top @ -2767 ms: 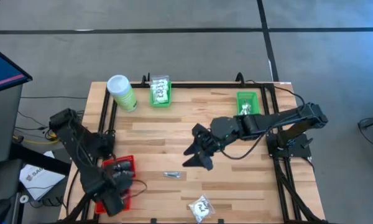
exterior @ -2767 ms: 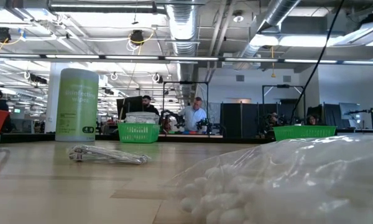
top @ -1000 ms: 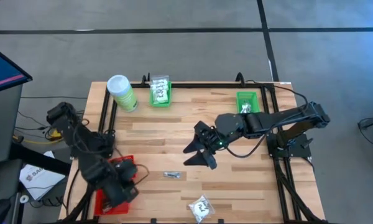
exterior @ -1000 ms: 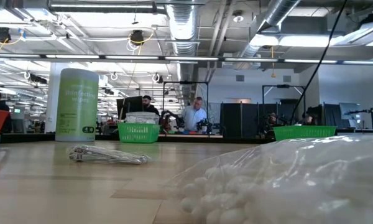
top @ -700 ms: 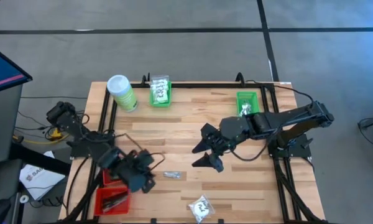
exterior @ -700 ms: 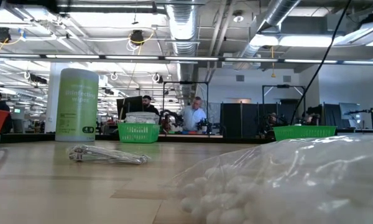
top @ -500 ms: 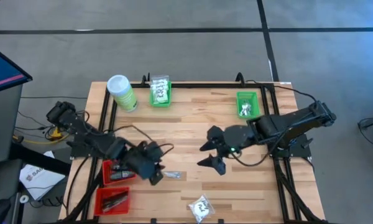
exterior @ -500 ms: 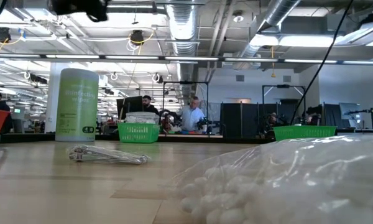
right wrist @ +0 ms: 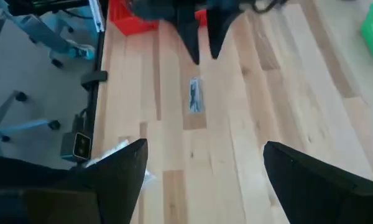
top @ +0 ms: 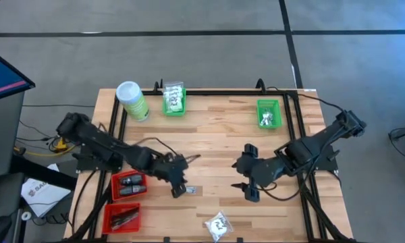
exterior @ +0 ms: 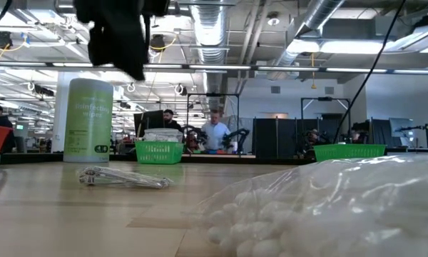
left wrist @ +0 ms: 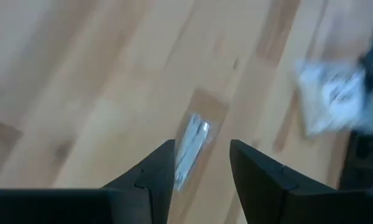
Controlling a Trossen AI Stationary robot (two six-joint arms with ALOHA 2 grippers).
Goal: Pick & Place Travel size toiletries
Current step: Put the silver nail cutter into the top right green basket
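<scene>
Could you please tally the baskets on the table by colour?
Red baskets: 2
Green baskets: 2
Total: 4

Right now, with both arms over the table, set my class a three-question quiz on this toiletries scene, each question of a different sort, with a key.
1. True or false: the left gripper is above the silvery sachet with its fingers apart.
2. Which basket has dark sticks in it? A) the red basket at the left edge B) the green basket at the far right C) the green basket at the far edge beside the canister
3. Fill in: the white packet lies near the table's ____ edge.

Key: 1 true; 2 A; 3 near.
</scene>
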